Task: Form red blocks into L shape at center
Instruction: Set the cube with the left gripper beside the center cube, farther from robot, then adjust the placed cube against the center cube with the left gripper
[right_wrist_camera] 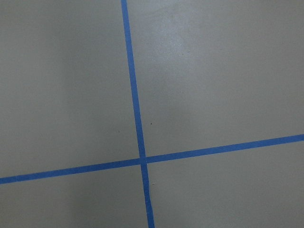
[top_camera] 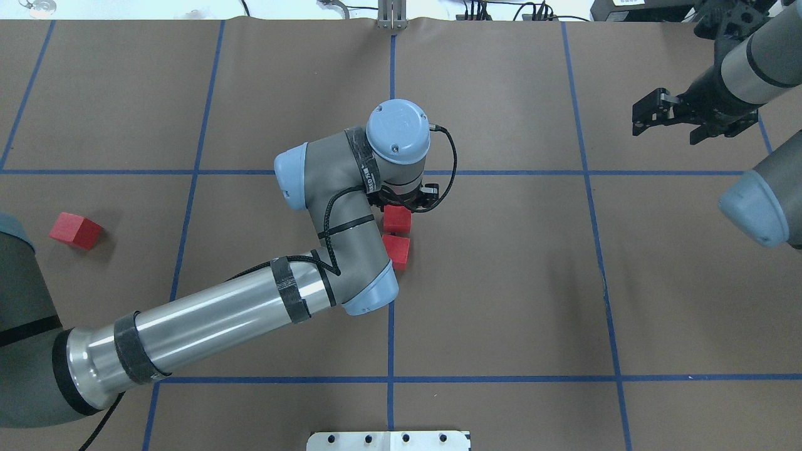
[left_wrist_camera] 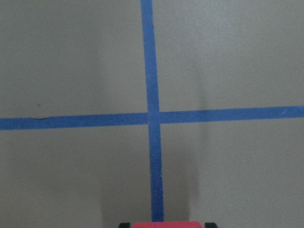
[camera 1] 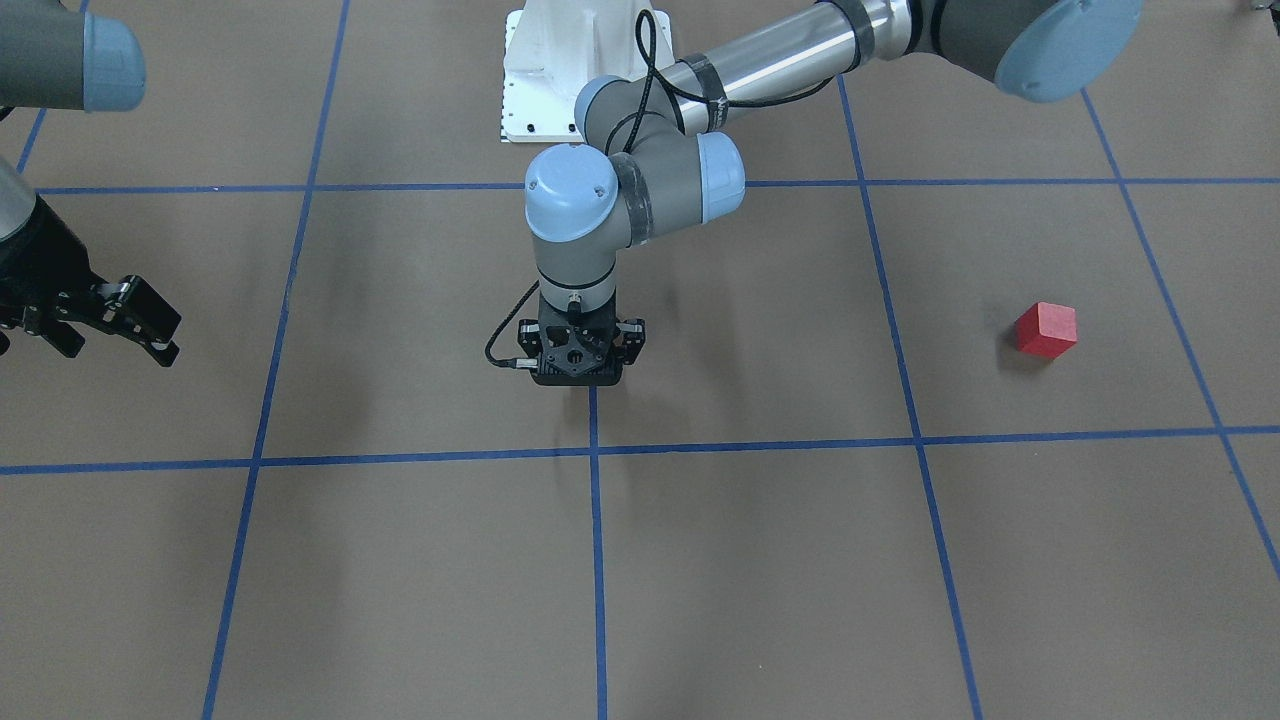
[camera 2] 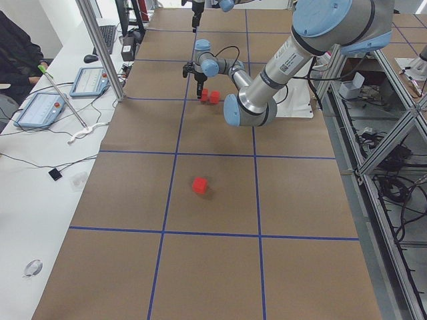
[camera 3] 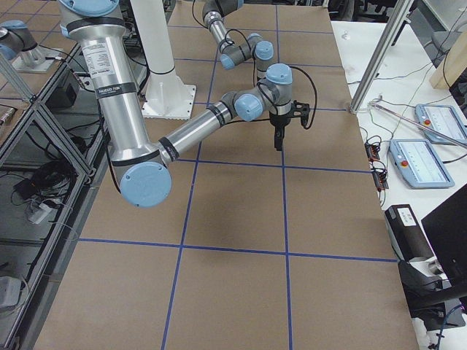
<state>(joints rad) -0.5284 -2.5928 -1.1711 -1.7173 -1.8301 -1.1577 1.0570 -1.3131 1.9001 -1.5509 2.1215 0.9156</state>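
Observation:
My left gripper (top_camera: 406, 202) points straight down at the table's center. It is shut on a red block (top_camera: 397, 219), whose top edge shows between the fingertips in the left wrist view (left_wrist_camera: 161, 224). A second red block (top_camera: 397, 250) sits on the table right beside it, on the robot's side; the two line up along the central blue line. The third red block (top_camera: 75, 230) lies alone far to the robot's left, also in the front view (camera 1: 1046, 329). My right gripper (top_camera: 664, 125) is open and empty, far off at the right.
Blue tape lines (top_camera: 390, 379) divide the brown table into large squares. The white robot base plate (camera 1: 570, 80) sits at the robot's edge. My left forearm and elbow (top_camera: 351, 275) hang low over the near centre. An operators' bench with tablets (camera 2: 47, 107) runs along the far side.

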